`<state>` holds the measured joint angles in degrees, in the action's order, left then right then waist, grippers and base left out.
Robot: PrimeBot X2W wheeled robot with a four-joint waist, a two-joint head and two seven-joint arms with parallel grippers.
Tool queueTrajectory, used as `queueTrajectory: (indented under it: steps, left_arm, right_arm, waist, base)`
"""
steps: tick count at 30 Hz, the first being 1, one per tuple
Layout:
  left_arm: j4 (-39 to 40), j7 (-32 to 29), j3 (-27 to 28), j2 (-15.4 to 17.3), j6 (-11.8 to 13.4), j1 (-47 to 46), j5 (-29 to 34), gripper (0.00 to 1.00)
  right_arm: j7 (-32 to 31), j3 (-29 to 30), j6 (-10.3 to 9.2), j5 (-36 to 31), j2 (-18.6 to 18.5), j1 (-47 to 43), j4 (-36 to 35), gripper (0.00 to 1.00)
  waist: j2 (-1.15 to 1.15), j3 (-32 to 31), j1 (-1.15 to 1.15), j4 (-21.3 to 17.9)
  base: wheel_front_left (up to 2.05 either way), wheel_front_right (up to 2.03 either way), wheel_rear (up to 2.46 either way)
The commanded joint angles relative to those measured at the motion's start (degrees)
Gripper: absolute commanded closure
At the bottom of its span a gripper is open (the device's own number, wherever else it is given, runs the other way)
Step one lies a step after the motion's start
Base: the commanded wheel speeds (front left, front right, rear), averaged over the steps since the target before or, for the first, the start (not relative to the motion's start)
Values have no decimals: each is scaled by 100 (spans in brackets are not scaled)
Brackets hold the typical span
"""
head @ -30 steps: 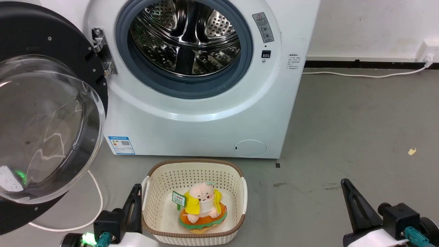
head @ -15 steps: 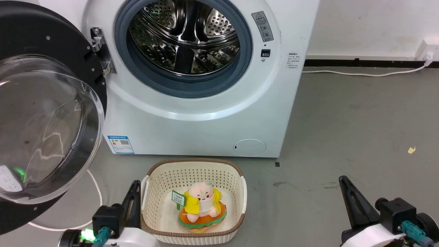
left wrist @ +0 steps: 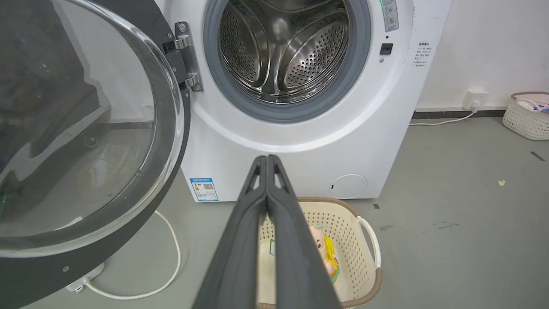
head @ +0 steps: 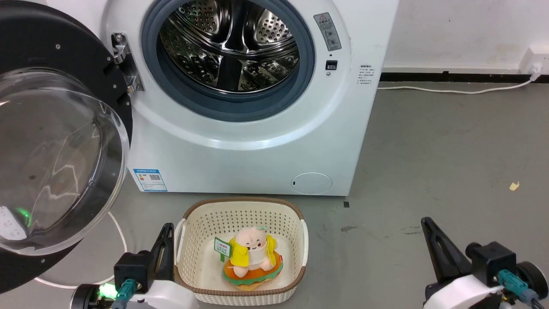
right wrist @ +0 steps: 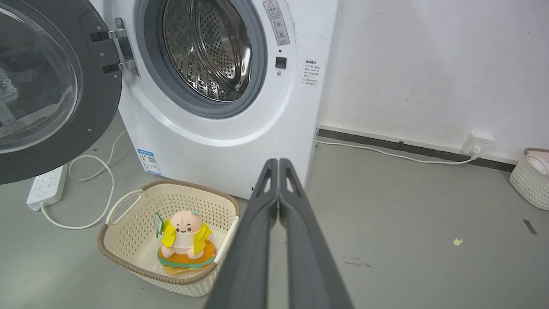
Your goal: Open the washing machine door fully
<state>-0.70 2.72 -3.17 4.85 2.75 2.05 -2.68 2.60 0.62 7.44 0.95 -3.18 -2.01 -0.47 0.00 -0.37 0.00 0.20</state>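
A soft toy (head: 253,253) sits in the cream basket (head: 240,201) by the washing machine (head: 240,150). The washing machine door (head: 60,150) hangs open on the left. The left gripper (head: 166,234) and right gripper (head: 429,229) are pinched shut. The wrist views add another basket (right wrist: 529,180) by the wall.

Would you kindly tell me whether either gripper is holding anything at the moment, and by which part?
Nothing is held. The left gripper and the right gripper are both shut on nothing and clear of the washing machine door.
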Motion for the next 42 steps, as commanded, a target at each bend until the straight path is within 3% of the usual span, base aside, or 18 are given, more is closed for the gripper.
queueTrajectory:
  steps: [1,23,42]
  left_arm:
    - [25,-22,27,-14,-43,-102,38,100]
    - [69,-266,311,-193,-270,-202,262,100]
    - [70,-272,317,-197,-275,-205,268,100]
  right_arm:
    - [-23,-17,4,-39,25,75,12,100]
    - [-255,-61,5,-94,30,199,46,100]
    - [-260,-62,5,-95,30,201,47,100]
  waist:
    - [0,1,0,0]
    - [0,36,0,-19]
    - [0,37,0,-20]
  base:
    - [0,0,0]
    - [0,0,0]
    - [0,0,0]
